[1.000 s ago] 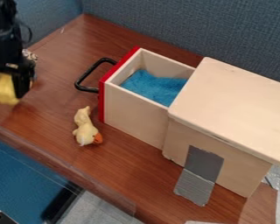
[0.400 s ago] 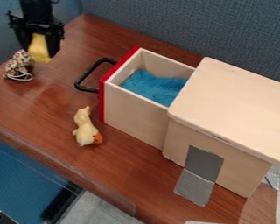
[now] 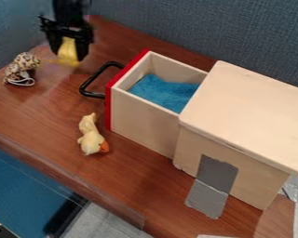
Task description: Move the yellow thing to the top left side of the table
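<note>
The black gripper (image 3: pixel 69 52) hangs over the upper left part of the brown table (image 3: pixel 43 114), shut on a yellow thing (image 3: pixel 68 51). The yellow thing sits between the two fingers, its lower end sticking out beneath them. It is held to the right of a spotted toy and up and left of the drawer's black handle. Whether its underside touches the table I cannot tell.
The spotted toy (image 3: pixel 21 68) lies near the left edge. A wooden box (image 3: pixel 245 111) with a pulled-out drawer (image 3: pixel 142 114), blue cloth (image 3: pixel 164 92) inside, takes the right side; its black handle (image 3: pixel 88 87) juts left. A duck toy (image 3: pixel 91 135) lies below the handle.
From the left edge, my gripper has moved right and toward the back with the yellow thing in it. The spotted toy has come into full view; the duck and box have stayed put.
</note>
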You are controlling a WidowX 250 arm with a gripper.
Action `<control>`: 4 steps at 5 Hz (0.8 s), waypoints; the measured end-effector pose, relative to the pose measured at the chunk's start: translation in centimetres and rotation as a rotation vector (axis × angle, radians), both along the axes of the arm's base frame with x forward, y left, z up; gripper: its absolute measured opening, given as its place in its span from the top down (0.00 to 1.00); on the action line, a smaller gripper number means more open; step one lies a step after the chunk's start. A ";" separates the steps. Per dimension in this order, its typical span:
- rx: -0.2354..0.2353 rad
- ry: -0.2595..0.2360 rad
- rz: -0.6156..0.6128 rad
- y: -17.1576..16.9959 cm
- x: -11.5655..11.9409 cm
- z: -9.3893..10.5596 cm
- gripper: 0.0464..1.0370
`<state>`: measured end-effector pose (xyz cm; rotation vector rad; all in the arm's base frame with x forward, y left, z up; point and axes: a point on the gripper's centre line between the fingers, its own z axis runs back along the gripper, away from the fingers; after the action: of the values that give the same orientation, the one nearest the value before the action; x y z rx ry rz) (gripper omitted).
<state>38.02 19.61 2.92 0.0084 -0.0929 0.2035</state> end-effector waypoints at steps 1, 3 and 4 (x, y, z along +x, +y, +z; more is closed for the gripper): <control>0.014 0.013 -0.021 -0.4 1.4 -0.9 0.26; 0.024 0.038 -0.075 -1.1 1.8 -1.5 0.03; 0.035 -0.044 -0.113 -1.5 2.1 3.0 0.03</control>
<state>40.15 18.15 5.90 0.0335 -0.1406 0.0887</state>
